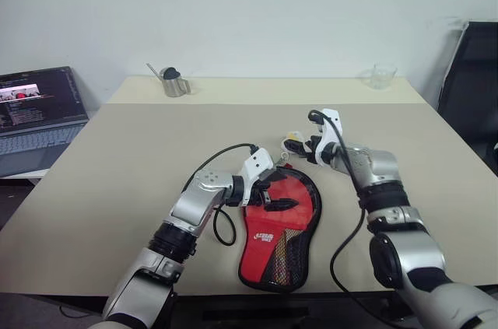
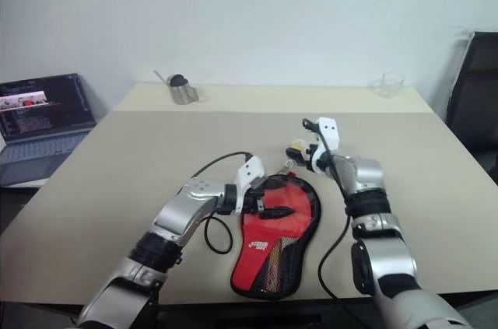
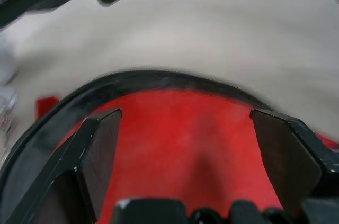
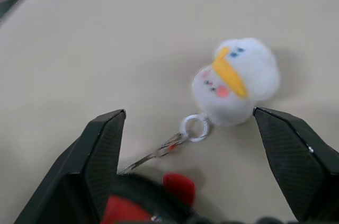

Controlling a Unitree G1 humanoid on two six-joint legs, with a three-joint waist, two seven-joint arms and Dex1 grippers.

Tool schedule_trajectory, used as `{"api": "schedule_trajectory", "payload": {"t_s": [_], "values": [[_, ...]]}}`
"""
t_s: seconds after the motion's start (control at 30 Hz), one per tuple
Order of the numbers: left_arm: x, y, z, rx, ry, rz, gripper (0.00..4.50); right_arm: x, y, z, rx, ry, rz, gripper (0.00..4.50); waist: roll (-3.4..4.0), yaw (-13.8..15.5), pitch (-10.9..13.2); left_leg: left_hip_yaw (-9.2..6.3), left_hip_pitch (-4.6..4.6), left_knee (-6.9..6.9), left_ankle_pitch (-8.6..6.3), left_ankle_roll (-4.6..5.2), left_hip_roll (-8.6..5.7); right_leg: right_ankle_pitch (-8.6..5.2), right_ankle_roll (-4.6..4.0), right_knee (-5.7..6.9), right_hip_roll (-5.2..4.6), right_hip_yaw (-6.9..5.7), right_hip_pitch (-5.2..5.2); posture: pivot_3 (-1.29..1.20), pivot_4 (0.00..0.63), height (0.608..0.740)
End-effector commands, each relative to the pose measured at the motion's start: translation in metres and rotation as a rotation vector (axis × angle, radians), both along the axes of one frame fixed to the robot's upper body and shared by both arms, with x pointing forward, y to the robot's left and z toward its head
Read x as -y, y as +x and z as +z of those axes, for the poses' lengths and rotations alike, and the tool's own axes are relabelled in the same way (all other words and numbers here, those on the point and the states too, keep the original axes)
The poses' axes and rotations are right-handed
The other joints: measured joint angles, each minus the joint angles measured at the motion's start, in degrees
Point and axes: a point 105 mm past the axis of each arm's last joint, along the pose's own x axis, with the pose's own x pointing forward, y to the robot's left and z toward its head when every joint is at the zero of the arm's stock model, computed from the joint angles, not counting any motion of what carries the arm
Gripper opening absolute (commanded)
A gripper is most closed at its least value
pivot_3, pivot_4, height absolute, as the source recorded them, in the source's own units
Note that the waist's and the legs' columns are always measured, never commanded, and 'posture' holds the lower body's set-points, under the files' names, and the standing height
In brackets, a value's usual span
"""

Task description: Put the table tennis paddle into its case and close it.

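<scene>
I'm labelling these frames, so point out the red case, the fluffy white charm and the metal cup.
case (image 1: 274, 242), left eye view, red side near the logo.
fluffy white charm (image 4: 235, 81), right wrist view, its middle.
metal cup (image 1: 176, 84), left eye view, its side wall.

Head stereo pair looks forward-down over table (image 1: 117, 158), wrist views sit close, both catching the case (image 1: 284, 228) rim.
</scene>
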Motion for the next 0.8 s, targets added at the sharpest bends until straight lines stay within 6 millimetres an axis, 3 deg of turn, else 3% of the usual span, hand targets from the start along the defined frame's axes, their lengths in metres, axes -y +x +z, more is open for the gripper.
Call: {"api": "schedule_trajectory", "payload": {"t_s": [0.03, 0.27, 0.8], "values": [[-0.002, 0.007, -0.005, 0.046, 0.033, 0.048, 4.26, 0.005, 0.017, 0.017, 0.067, 0.008, -0.112, 4.22, 0.00, -0.04, 0.00, 0.01, -0.02, 0.00, 0.00, 0.00, 0.00, 0.00, 0.00, 0.00, -0.01, 0.00, -0.02, 0.00, 0.150, 0.740], [-0.008, 0.004, -0.011, 0.049, 0.040, 0.104, 4.26, -0.001, 0.025, 0.004, 0.036, 0.027, -0.216, 4.22, 0.00, -0.02, 0.00, 0.00, -0.03, -0.04, 0.00, 0.00, 0.01, 0.01, -0.01, -0.03, -0.03, -0.01, 0.00, 0.00, 0.150, 0.740], [-0.019, -0.001, -0.007, 0.069, 0.061, 0.203, 4.26, -0.043, 0.020, -0.004, 0.028, 0.076, -0.196, 4.22, 0.00, -0.09, 0.00, -0.02, 0.01, -0.02, 0.00, 0.00, 0.04, 0.01, -0.02, 0.01, -0.03, -0.02, 0.02, 0.00, 0.150, 0.740]]}}
